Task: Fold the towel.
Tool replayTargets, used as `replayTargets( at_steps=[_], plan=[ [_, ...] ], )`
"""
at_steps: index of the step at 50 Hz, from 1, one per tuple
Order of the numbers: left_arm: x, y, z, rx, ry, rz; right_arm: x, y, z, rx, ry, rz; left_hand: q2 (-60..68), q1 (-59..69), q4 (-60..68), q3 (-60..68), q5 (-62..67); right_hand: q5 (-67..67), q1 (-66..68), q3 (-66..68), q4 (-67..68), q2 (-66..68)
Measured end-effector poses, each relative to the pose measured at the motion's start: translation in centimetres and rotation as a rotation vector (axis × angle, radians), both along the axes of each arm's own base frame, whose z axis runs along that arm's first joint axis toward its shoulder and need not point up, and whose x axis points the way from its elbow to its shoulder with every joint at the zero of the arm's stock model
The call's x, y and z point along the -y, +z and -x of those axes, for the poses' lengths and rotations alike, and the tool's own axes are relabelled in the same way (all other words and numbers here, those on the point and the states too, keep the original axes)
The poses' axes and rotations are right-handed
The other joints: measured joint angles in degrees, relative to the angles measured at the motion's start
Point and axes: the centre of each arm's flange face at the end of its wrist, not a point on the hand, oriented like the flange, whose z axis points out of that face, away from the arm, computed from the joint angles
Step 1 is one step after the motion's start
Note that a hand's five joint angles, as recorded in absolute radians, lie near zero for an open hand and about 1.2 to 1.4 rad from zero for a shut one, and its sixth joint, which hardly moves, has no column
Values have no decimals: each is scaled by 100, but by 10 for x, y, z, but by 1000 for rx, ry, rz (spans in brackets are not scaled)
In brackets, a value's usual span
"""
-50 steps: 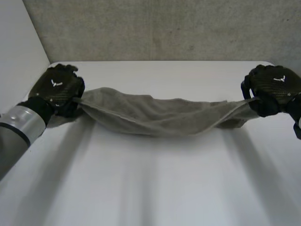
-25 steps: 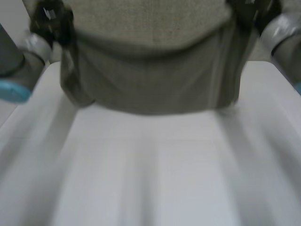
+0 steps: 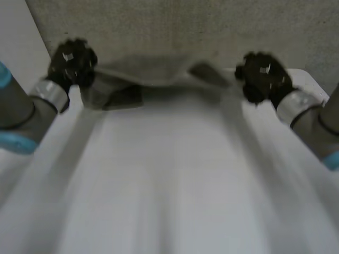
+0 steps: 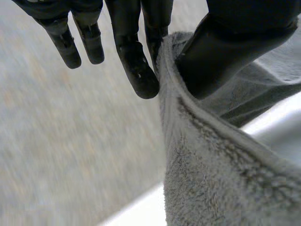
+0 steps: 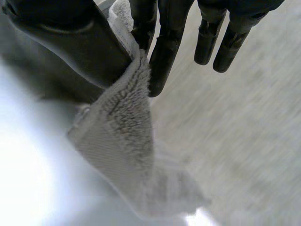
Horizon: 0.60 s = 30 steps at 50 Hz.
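The grey towel (image 3: 151, 71) is stretched between my two hands at the far end of the white table (image 3: 169, 180), billowing up a little in the middle with part of it drooping below my left hand. My left hand (image 3: 71, 63) holds one end. In the left wrist view its thumb (image 4: 225, 52) and fingers (image 4: 136, 70) pinch the towel's edge (image 4: 211, 160). My right hand (image 3: 262, 76) holds the other end. In the right wrist view the thumb (image 5: 70, 37) and fingers (image 5: 164, 52) pinch a corner of the towel (image 5: 127, 132), which hangs down from the grip.
A rough grey wall (image 3: 212, 26) rises just behind the table's far edge, close to both hands. Both forearms (image 3: 21, 116) reach far forward along the table's sides. The near part of the table is bare white.
The hands held the towel above the table, swung it up before the camera, then carried it forward. It now hangs stretched at the far edge, with the hands closer together.
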Motion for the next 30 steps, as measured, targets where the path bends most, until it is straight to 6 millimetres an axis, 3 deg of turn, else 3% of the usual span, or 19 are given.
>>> replayTargets(
  at_steps=[4, 8, 11, 14, 21, 26, 30],
  plan=[
    [-16, -37, -3, 106, 8, -47, -12, -40, 17, -55, -24, -120, 0, 0, 0, 0, 0, 0, 0, 0, 0, 0],
    [-29, -46, -8, 176, 8, -50, -24, -53, 31, -79, -32, -179, 0, 0, 0, 0, 0, 0, 0, 0, 0, 0],
    [-36, -36, -14, 197, 5, -28, -31, -41, 41, -73, -30, -169, 0, 0, 0, 0, 0, 0, 0, 0, 0, 0],
    [-44, -14, -20, 197, 0, 8, -39, -9, 51, -53, -32, -115, 0, 0, 0, 0, 0, 0, 0, 0, 0, 0],
    [-74, 72, -34, 114, -9, 148, -63, 73, 72, 26, -48, 32, 0, 0, 0, 0, 0, 0, 0, 0, 0, 0],
    [-87, 103, -42, 46, -4, 186, -74, 93, 73, 66, -28, 43, 0, 0, 0, 0, 0, 0, 0, 0, 0, 0],
    [-84, 98, -45, 24, 2, 155, -71, 87, 72, 73, -17, -2, 0, 0, 0, 0, 0, 0, 0, 0, 0, 0]
  ],
)
